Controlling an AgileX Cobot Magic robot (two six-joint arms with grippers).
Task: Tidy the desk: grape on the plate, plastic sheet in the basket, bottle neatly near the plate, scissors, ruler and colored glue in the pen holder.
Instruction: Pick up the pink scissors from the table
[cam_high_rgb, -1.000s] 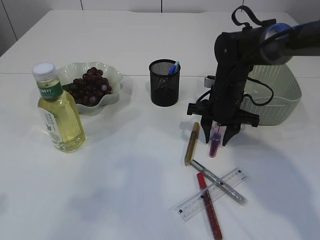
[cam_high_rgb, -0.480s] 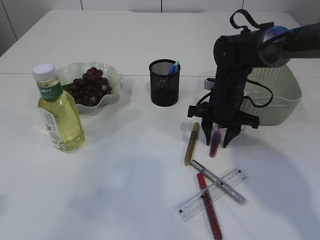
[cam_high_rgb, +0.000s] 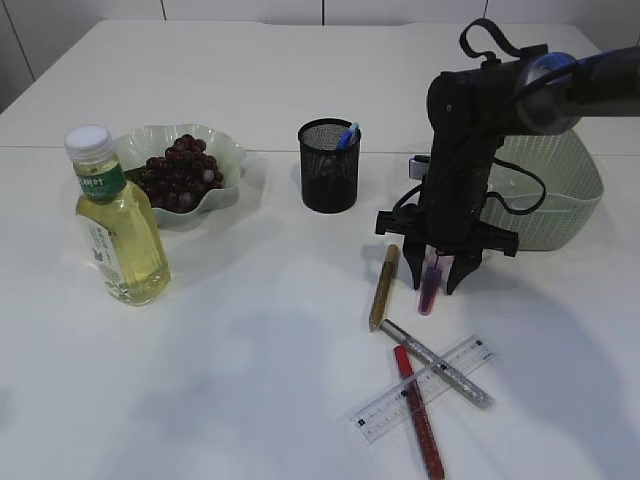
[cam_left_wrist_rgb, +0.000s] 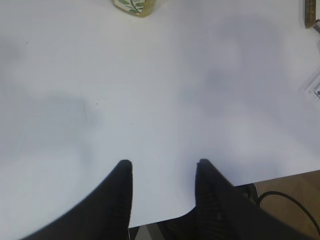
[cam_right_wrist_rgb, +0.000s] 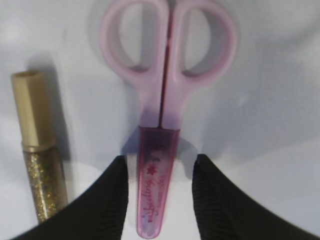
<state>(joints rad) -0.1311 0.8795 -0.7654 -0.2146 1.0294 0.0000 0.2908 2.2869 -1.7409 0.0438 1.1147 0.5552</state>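
Right claw (cam_right_wrist_rgb: 159, 167): fingers apart, straddling the sheathed blade of the pink scissors (cam_right_wrist_rgb: 162, 100), which lie flat on the worktop (cam_high_rgb: 250, 340). Left claw (cam_left_wrist_rgb: 162, 172): fingers apart, holding nothing, over bare worktop at the near edge.

Done, we judge: grapes (cam_high_rgb: 180, 170) on plate (cam_high_rgb: 228, 150); bottle (cam_high_rgb: 115, 225) upright just near-left of it.

Left: scissors, gold glue (cam_high_rgb: 383, 287), silver glue (cam_high_rgb: 435, 362), red glue (cam_high_rgb: 418, 425) and ruler (cam_high_rgb: 385, 412), all outside the pen holder (cam_high_rgb: 328, 165). Basket (cam_high_rgb: 565, 190) far right; we see no plastic sheet.

Against earlier frames: right claw slightly shifted, objects unmoved.

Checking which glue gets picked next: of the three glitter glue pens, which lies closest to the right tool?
The gold glue pen, lying just left of the right tool beside the pink scissors. The silver and red ones lie crossed over the ruler, nearer the camera.
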